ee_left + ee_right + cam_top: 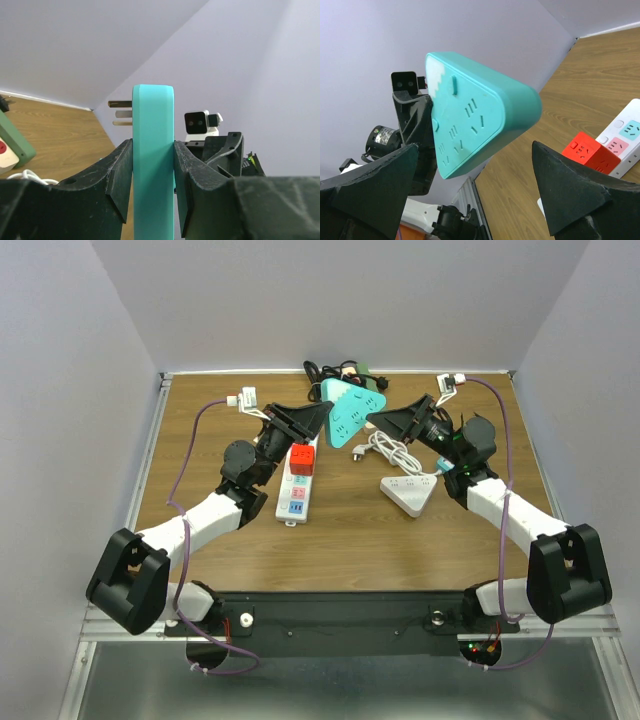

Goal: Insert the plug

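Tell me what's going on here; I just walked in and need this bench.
The left gripper is clamped across the thickness of a teal triangular power strip, holding it up off the table. The right gripper is wide open and empty, facing the strip's socket side. No plug is held; a white power strip lies on the table.

wooden table (400,550), pale walls (330,300)

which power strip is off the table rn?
The teal triangular plastic power strip, clamped edge-on in the left tool and held aloft. The white triangular strip and the long white strip carrying the red cube lie flat on the wooden table.
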You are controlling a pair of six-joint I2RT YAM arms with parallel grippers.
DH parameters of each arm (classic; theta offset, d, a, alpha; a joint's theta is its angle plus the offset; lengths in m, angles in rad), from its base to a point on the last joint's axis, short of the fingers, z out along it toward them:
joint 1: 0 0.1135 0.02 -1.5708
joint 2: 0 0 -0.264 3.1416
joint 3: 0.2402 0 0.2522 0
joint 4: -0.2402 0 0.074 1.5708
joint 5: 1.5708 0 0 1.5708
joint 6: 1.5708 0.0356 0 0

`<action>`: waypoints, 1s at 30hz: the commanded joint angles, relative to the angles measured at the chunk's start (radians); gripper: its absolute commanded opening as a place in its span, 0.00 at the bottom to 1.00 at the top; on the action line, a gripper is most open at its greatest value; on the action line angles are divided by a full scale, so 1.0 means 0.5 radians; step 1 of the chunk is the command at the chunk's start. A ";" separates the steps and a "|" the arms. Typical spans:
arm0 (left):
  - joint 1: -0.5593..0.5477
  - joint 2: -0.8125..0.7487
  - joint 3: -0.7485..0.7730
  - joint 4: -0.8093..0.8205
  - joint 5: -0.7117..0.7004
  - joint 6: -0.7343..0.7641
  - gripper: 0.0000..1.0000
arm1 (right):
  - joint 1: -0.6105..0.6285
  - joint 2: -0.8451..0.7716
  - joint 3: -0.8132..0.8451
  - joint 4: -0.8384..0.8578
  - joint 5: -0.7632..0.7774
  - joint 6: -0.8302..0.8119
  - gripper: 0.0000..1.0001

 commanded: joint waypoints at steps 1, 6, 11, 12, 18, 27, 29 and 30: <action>-0.053 0.006 0.093 0.316 -0.071 -0.028 0.00 | 0.039 0.035 0.010 0.191 -0.036 0.015 1.00; -0.118 0.068 0.117 0.395 -0.096 -0.056 0.00 | 0.088 0.063 0.003 0.314 -0.045 -0.016 1.00; -0.124 0.074 0.148 0.389 -0.102 -0.062 0.00 | 0.092 0.038 -0.024 0.464 -0.079 -0.080 1.00; -0.130 0.074 0.151 0.389 -0.096 -0.080 0.00 | 0.095 0.038 -0.018 0.473 -0.094 -0.102 1.00; -0.182 0.092 0.090 0.518 -0.136 -0.218 0.00 | 0.095 0.090 0.001 0.641 -0.196 -0.182 0.99; -0.216 0.114 -0.027 0.705 -0.148 -0.366 0.00 | 0.095 0.146 -0.052 1.041 -0.162 -0.050 0.95; -0.222 0.111 -0.064 0.711 -0.164 -0.393 0.00 | 0.095 0.133 -0.067 1.072 -0.135 -0.047 0.89; -0.228 0.111 -0.079 0.724 -0.161 -0.403 0.00 | 0.095 0.127 -0.070 1.081 -0.128 -0.053 0.85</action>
